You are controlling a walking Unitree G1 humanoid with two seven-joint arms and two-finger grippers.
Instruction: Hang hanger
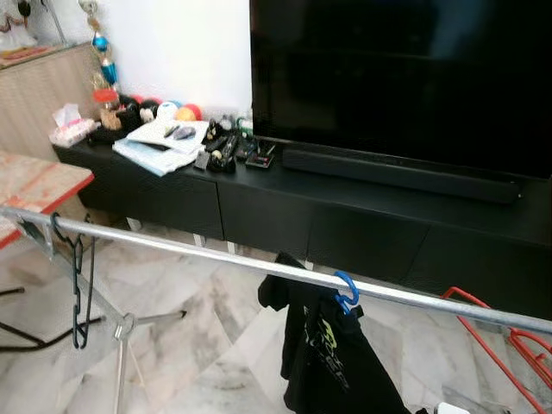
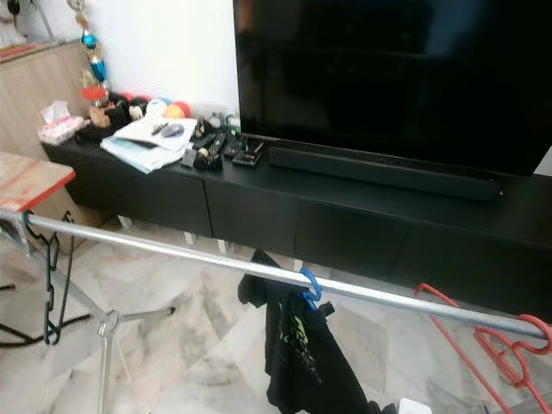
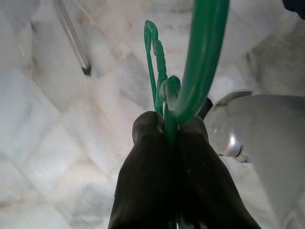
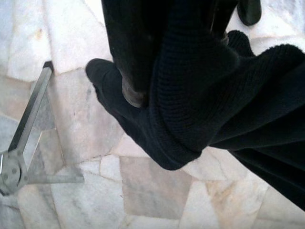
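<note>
In the left wrist view my left gripper is shut on a green plastic hanger, held over the marble floor. My right gripper has a black knitted garment pinched between its fingers, and a ribbed cuff hangs down. A metal drying-rack rail crosses the eye views from the left to the lower right. A black chain hangs at its left end. At mid-rail, a blue hanger hook carries a black T-shirt. Red hangers sit at the right end.
Behind the rail stands a long black TV console with a large dark TV and clutter on its left part. A red-edged table is at the left. The rack's metal legs spread over the marble floor.
</note>
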